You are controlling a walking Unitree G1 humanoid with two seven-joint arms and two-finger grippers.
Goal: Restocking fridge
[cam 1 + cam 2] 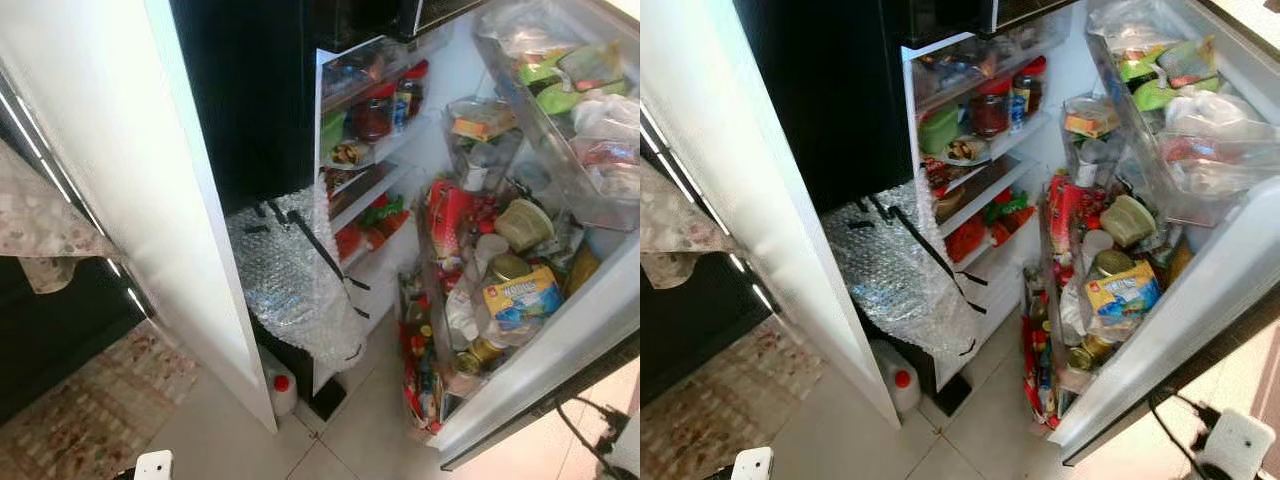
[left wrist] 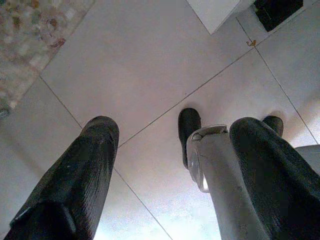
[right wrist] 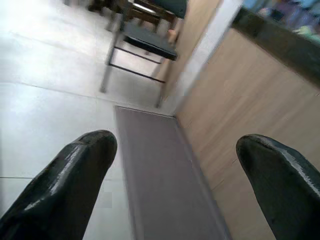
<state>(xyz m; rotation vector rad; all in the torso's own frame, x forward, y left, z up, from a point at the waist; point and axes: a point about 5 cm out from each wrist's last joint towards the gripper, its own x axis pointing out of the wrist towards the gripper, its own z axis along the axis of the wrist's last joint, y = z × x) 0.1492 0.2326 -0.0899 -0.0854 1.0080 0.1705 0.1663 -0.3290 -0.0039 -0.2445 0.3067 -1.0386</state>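
Note:
The fridge [image 1: 372, 160] stands open in front of me, its inner shelves crowded with jars, tubs and packets. A jar with a red lid [image 1: 373, 115] sits on an upper shelf. The open door [image 1: 560, 340] swings out to my right, and its racks hold bags, bottles and a blue and yellow packet [image 1: 520, 295]. My left gripper [image 2: 175, 127] hangs open over the floor tiles with nothing between its fingers. Open and empty too, my right gripper [image 3: 177, 145] points along the floor beside a wooden cabinet.
Bubble wrap [image 1: 295, 275] taped with black strips covers the fridge's lower left front. A white jug with a red cap [image 1: 280, 385] stands on the floor beneath it. A patterned rug [image 1: 90, 415] lies at my left, a black cable [image 1: 585, 420] at my right. A chair [image 3: 145, 40] and grey mat [image 3: 160, 175] show behind.

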